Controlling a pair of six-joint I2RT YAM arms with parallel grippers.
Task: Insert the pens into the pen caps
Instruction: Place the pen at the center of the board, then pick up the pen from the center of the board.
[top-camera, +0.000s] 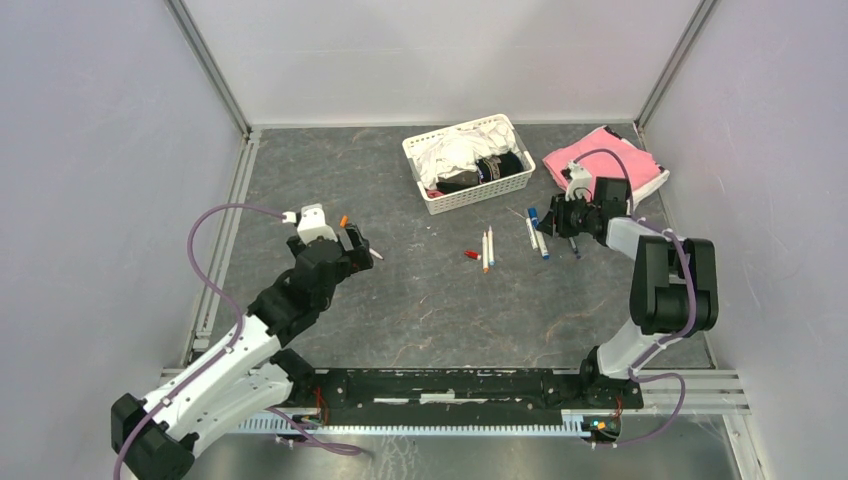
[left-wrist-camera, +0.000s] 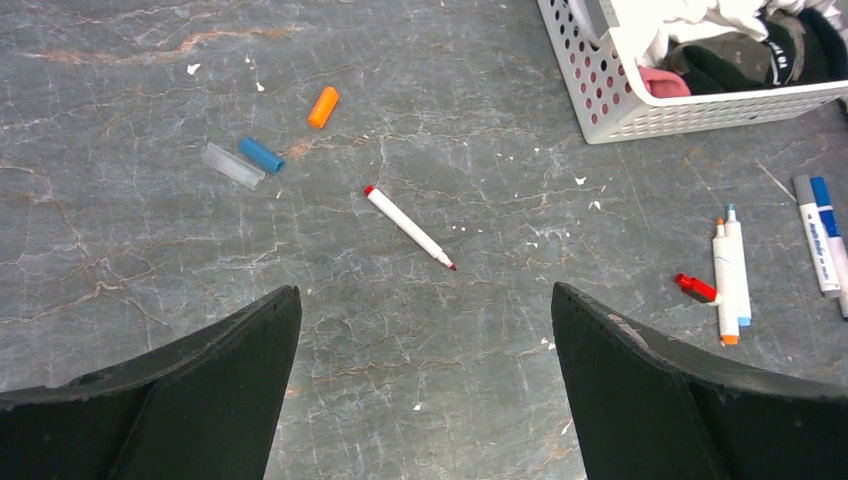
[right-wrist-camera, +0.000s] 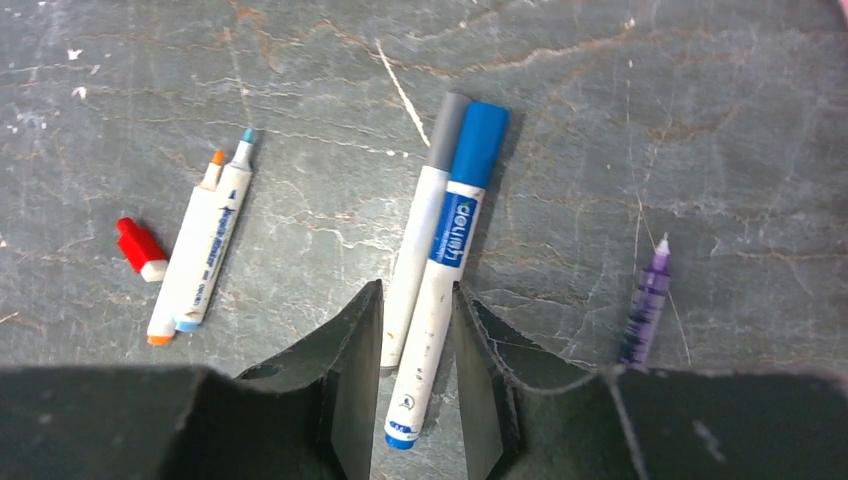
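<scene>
While the grey marbled tabletop (top-camera: 420, 310) carries a white basket (top-camera: 478, 192) of clothes and a pink cloth (top-camera: 640, 165) at its far side, the pens and caps lie scattered between the two arms. The left gripper (left-wrist-camera: 425, 290) hovers with its fingers spread wide and holds nothing. The right gripper (right-wrist-camera: 417, 290) has its fingers part-way apart, astride two barrels lying side by side and touching. Whether they press on those barrels cannot be told. These are the blue-capped pen (right-wrist-camera: 445, 250) and the grey-capped pen (right-wrist-camera: 420, 220), both capped already. Their long axes run straight away from the right wrist, square to the closing line of the fingers, so this arm is plainly the nearer one. Left of them lies a pair of white pens (right-wrist-camera: 200, 255), uncapped, with tips pointing away, and to the right a purple pen (right-wrist-camera: 648, 300) lies apart. A thin red-tipped pen (left-wrist-camera: 410, 228) lies on a diagonal just ahead of the left fingers, nearer that arm than anything else. Beyond it, to the left, are an orange cap (left-wrist-camera: 322, 106), a blue cap (left-wrist-camera: 261, 154) and a clear cap (left-wrist-camera: 232, 165). A red cap (right-wrist-camera: 140, 248) sits beside the white pair. The blue label appears to read "comix"; print on the white pair is too small to read.
</scene>
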